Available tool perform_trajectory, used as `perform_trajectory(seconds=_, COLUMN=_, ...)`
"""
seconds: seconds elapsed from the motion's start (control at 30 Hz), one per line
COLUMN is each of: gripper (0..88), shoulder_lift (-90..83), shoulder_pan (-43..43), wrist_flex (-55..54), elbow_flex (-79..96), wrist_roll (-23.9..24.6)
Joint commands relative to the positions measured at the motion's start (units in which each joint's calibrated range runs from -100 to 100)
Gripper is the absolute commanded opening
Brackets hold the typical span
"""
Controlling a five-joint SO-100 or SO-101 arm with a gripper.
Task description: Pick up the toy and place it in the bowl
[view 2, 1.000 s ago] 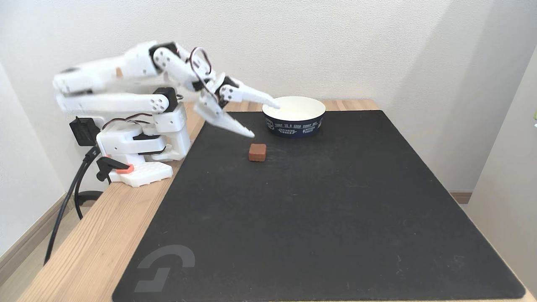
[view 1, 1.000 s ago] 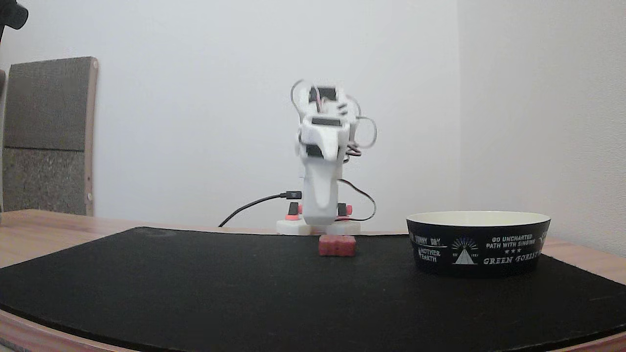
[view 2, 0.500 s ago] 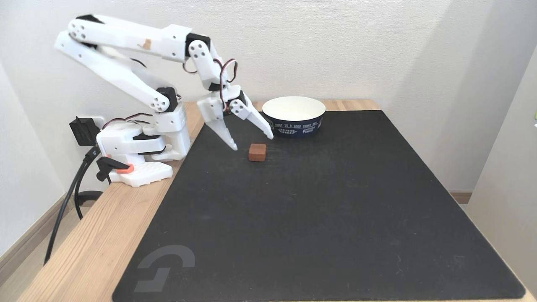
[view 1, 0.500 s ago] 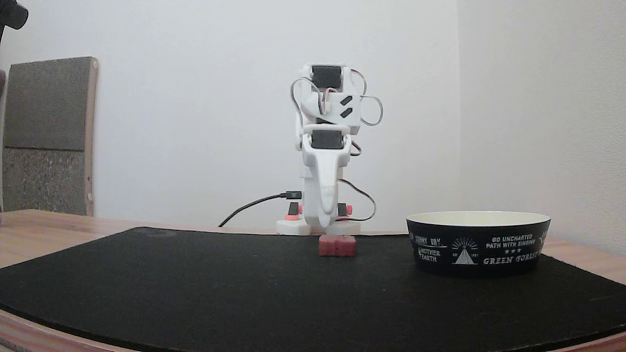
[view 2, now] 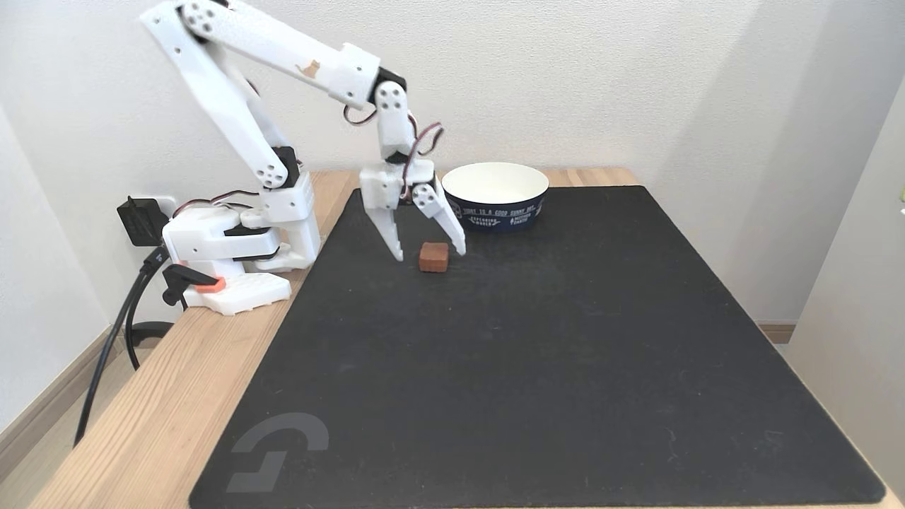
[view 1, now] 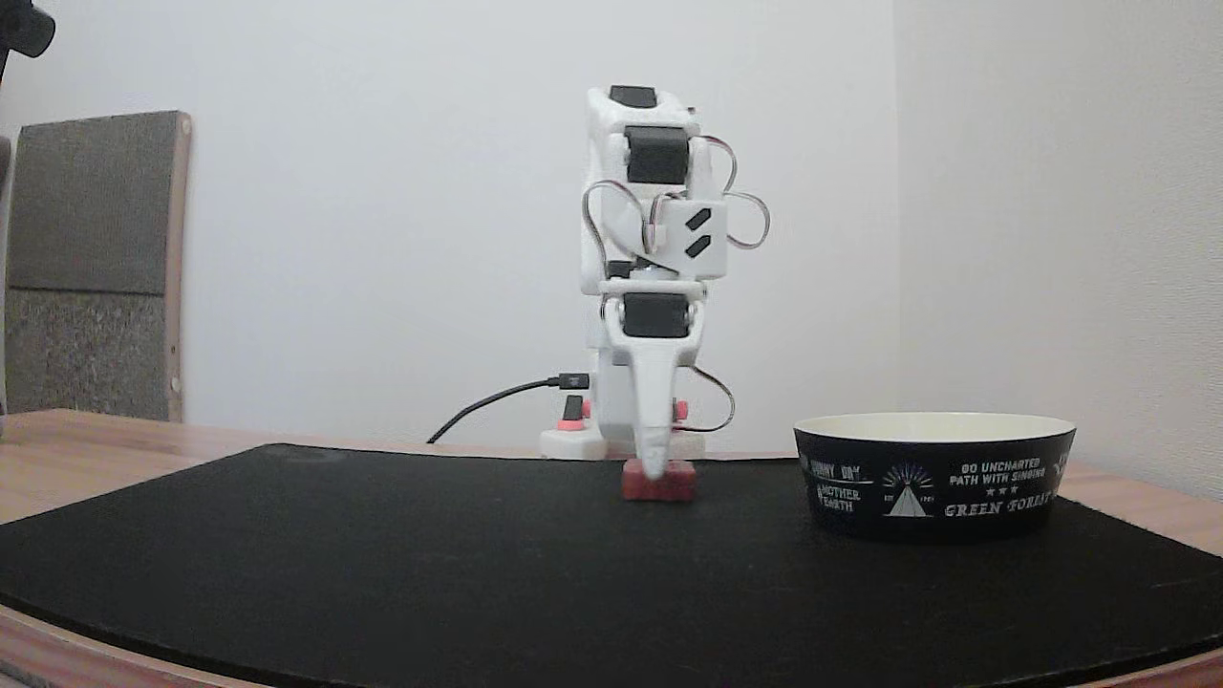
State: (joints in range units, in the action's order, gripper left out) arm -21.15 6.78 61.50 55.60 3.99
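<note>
The bowl (view 2: pixel 495 194) shows a bare cream inside. The toy (view 2: pixel 433 256) lies on the black mat (view 2: pixel 537 367) beside it, between the spread fingers of the released gripper (view 2: pixel 430 253).

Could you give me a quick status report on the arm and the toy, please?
Gripper open, fingers straddling the toy, no grip yet. Toy on the mat. Bowl beside it, empty. Nothing in the way.
</note>
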Motion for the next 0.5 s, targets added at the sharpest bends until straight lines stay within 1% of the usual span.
perform_trajectory(seconds=0.0, gripper=33.5, shoulder_lift=3.6, shoulder_pan=0.28, wrist_flex=-1.3, elbow_flex=-3.91, wrist_roll=1.75)
perform_trajectory(seconds=0.03, gripper=33.5, shoulder_lift=5.6, shoulder_pan=0.28, wrist_flex=-1.3, elbow_flex=-5.53, wrist_roll=2.85)
perform_trajectory(seconds=0.17, gripper=33.5, shoulder_lift=8.77, shoulder_pan=-0.22, wrist_flex=-1.21, elbow_flex=-7.69, wrist_roll=4.41)
perform_trajectory(seconds=0.33, gripper=32.7, shoulder_lift=9.44, shoulder_pan=-0.05, wrist_flex=-1.3, elbow_flex=-7.69, wrist_roll=4.41)
perform_trajectory(seconds=0.4, gripper=28.2, shoulder_lift=9.44, shoulder_pan=-0.05, wrist_flex=-1.3, elbow_flex=-7.69, wrist_roll=4.41)
perform_trajectory(seconds=0.47, gripper=20.1, shoulder_lift=9.44, shoulder_pan=-0.13, wrist_flex=-2.32, elbow_flex=-7.42, wrist_roll=4.41)
